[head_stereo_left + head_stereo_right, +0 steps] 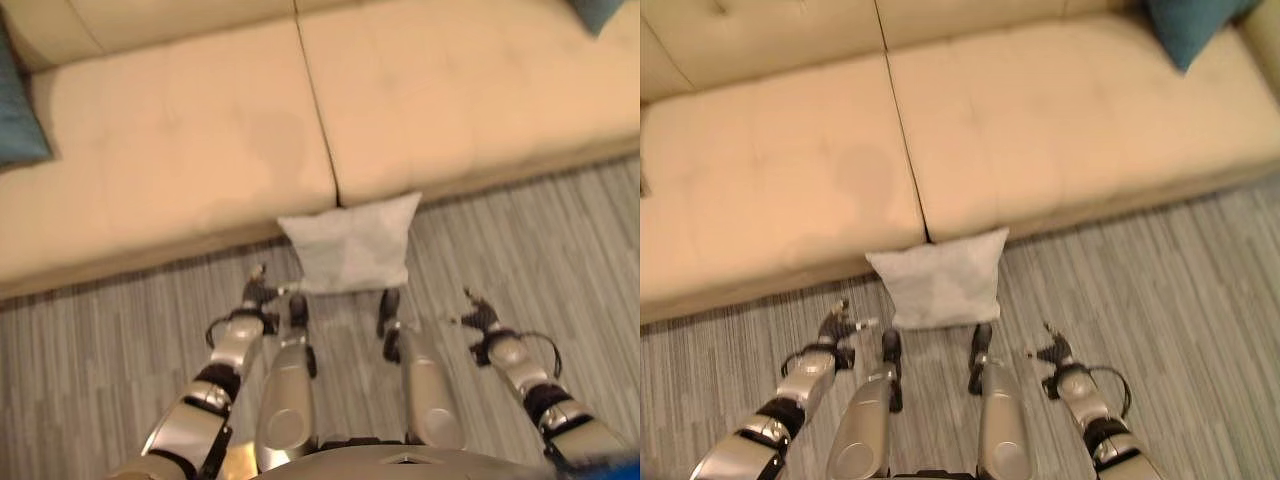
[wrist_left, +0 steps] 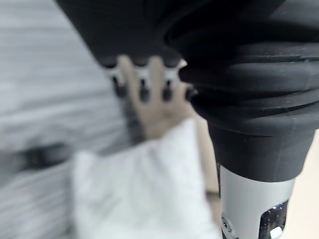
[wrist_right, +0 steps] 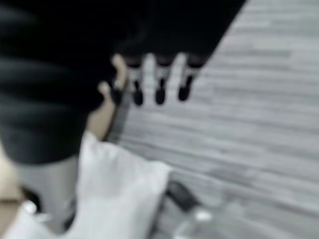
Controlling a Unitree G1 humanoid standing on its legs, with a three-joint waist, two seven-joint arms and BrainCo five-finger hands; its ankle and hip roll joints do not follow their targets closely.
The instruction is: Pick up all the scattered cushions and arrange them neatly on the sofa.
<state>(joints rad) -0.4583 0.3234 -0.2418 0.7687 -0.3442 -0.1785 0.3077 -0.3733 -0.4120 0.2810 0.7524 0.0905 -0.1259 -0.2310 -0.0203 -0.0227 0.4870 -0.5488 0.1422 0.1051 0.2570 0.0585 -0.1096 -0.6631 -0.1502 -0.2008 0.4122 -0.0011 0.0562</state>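
I see a white cushion on the grey striped floor, leaning against the front of the beige sofa below the seam of its two seat pads. My left hand and right hand hover low on either side, apart from it, fingers relaxed and holding nothing. A teal cushion lies on the sofa. I can read no writing.

I have both arms reaching forward and low, well apart. My left hand and right hand hang with fingers straight and relaxed, holding nothing.
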